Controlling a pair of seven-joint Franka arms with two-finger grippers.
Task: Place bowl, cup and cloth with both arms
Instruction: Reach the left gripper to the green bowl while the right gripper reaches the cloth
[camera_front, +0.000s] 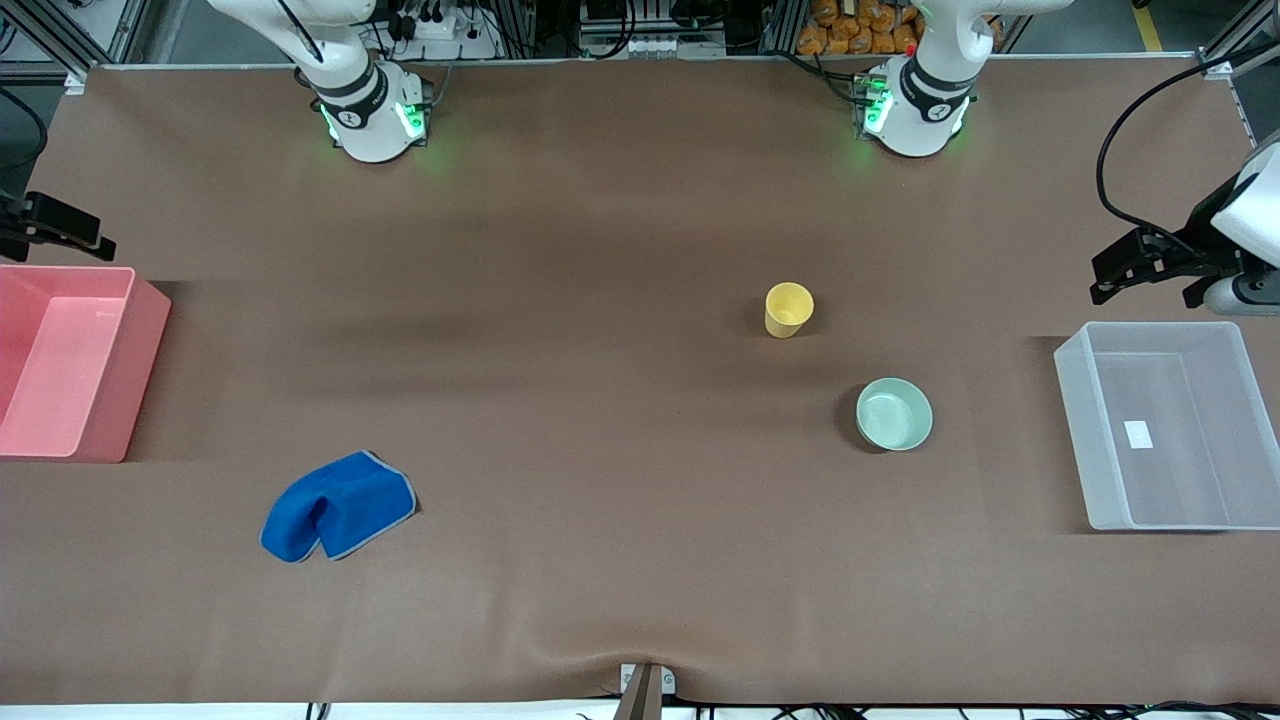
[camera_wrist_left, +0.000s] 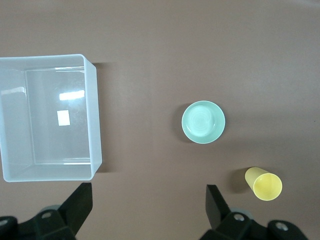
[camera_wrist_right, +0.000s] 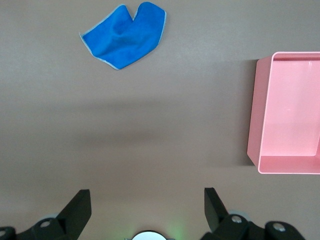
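Observation:
The mint green bowl sits upright on the brown table, toward the left arm's end. It also shows in the left wrist view. The yellow cup stands upright, farther from the front camera than the bowl, and shows in the left wrist view. The blue cloth lies crumpled toward the right arm's end and shows in the right wrist view. My left gripper is open and empty, high over the table beside the clear bin. My right gripper is open and empty, high over the table beside the pink bin.
A clear plastic bin stands at the left arm's end with only a small white label inside. A pink bin stands at the right arm's end. The brown mat has a wrinkle at its front edge.

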